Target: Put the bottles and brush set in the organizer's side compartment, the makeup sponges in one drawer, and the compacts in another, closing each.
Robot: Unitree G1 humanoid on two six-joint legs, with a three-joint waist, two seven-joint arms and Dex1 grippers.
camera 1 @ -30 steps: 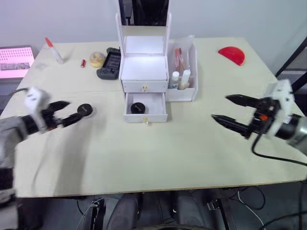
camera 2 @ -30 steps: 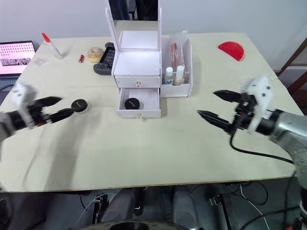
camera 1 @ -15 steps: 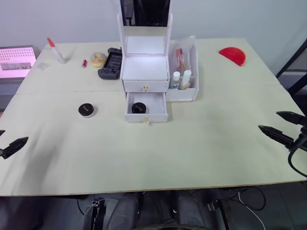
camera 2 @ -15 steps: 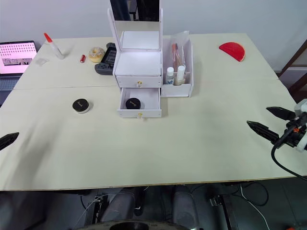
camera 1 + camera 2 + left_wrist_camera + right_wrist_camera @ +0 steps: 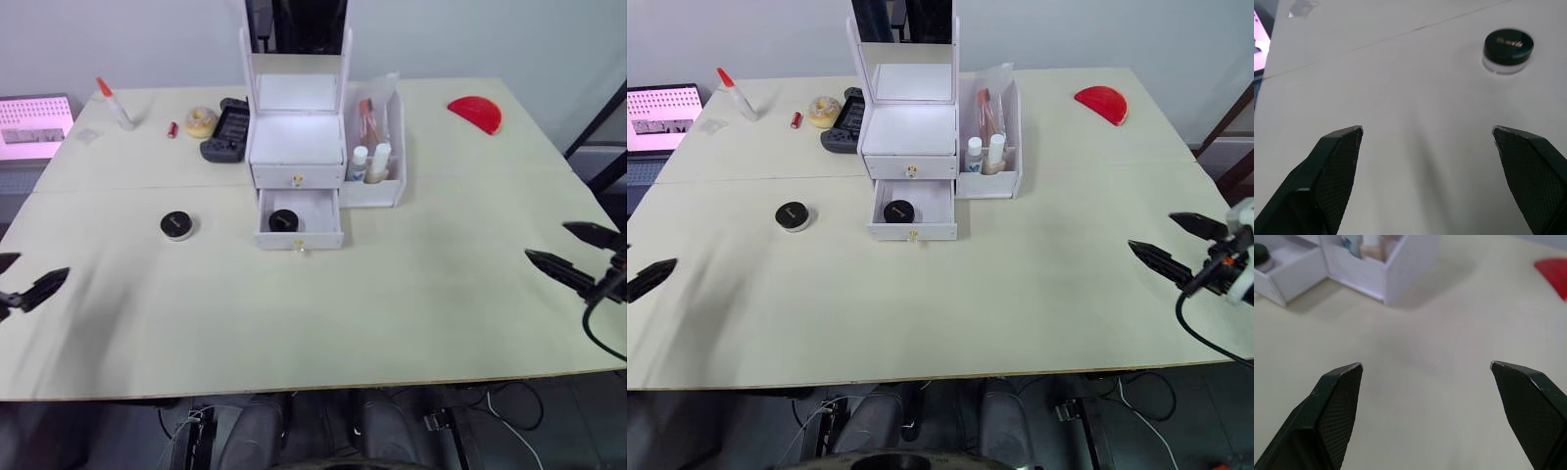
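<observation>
Currently, your left gripper [image 5: 1427,134] is hanging over the left edge of the pale wooden table [image 5: 323,323] with its two black fingers spread wide and nothing between them. Ahead of it, well apart, one small round black compact with faint lid lettering [image 5: 175,224] is sitting on the bare tabletop. Along the far edge you are seeing a white red-tipped glue bottle [image 5: 111,102], a yellow ring-shaped roll [image 5: 200,121] and a dark grey game controller [image 5: 225,130].

At centre, the white plastic organizer with an upright mirror [image 5: 296,147] is standing with its upper gold-knobbed drawer [image 5: 297,177] shut and its lower drawer [image 5: 299,221] pulled out; the second black compact [image 5: 282,220] is lying inside that open drawer. In the side bin, the two slim white-capped bottles [image 5: 368,163] are standing upright at the front, with the clear pouch of orange-pink brushes [image 5: 367,113] upright behind them.

Further right, a red half-round object [image 5: 474,112] is resting near the far corner. Your right gripper [image 5: 576,253] is hovering over the table's right edge, fingers wide apart and holding nothing.
</observation>
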